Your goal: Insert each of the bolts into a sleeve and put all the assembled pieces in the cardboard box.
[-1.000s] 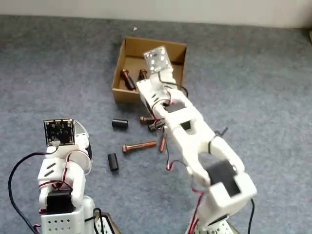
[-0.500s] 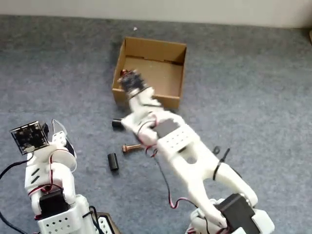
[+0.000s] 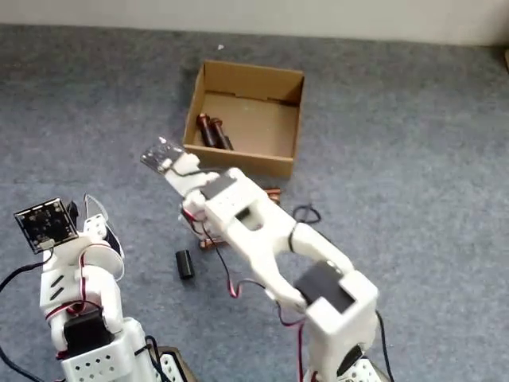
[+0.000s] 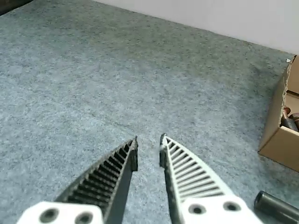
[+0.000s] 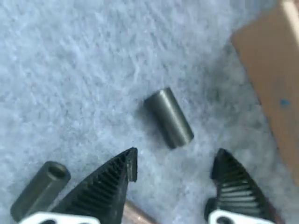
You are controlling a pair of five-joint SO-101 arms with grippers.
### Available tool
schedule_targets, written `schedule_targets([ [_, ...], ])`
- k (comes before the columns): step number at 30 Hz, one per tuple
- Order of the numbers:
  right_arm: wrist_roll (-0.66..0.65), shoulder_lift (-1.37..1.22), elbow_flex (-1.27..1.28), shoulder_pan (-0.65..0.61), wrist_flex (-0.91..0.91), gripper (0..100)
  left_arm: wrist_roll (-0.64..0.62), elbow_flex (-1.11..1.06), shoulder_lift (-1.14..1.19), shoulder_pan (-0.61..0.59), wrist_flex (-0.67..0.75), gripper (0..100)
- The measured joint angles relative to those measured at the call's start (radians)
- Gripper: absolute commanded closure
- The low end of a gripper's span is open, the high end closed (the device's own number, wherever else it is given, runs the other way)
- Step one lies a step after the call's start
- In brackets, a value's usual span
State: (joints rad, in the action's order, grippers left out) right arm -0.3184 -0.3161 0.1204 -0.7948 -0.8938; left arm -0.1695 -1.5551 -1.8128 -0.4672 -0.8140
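The right tool (image 5: 176, 156) gapes wide over a dark sleeve (image 5: 169, 118) near the box (image 5: 271, 65); the left tool (image 4: 148, 140) hangs narrowly parted, empty.

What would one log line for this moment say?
right gripper: open, aimed at a loose sleeve | left gripper: open, empty | cardboard box: assembled pieces inside

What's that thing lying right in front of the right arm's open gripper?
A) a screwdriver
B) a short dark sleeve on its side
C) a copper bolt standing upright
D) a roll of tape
B: in the right wrist view a short dark sleeve lies on its side on the carpet, just ahead of the tips of the right gripper, which is open.
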Motion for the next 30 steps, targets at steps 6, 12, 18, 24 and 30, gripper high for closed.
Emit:
schedule_targets([
  [6,-0.068,-0.195,-0.219,-0.005,-0.052,72.8,0.0,0.0,0.0,0.0,0.0,88],
  [12,-0.109,-0.324,-0.358,-0.006,-0.063,73.0,0.0,0.0,0.0,0.002,0.0,88],
  [18,-0.158,-0.345,-0.381,-0.006,-0.063,87.5,0.0,0.0,0.0,0.003,0.0,88],
  [24,-0.184,-0.347,-0.411,-0.002,-0.124,88.3,0.0,0.0,0.0,0.009,0.0,88],
  [30,-0.184,-0.347,-0.42,-0.006,-0.206,82.7,0.0,0.0,0.0,0.011,0.0,88],
])
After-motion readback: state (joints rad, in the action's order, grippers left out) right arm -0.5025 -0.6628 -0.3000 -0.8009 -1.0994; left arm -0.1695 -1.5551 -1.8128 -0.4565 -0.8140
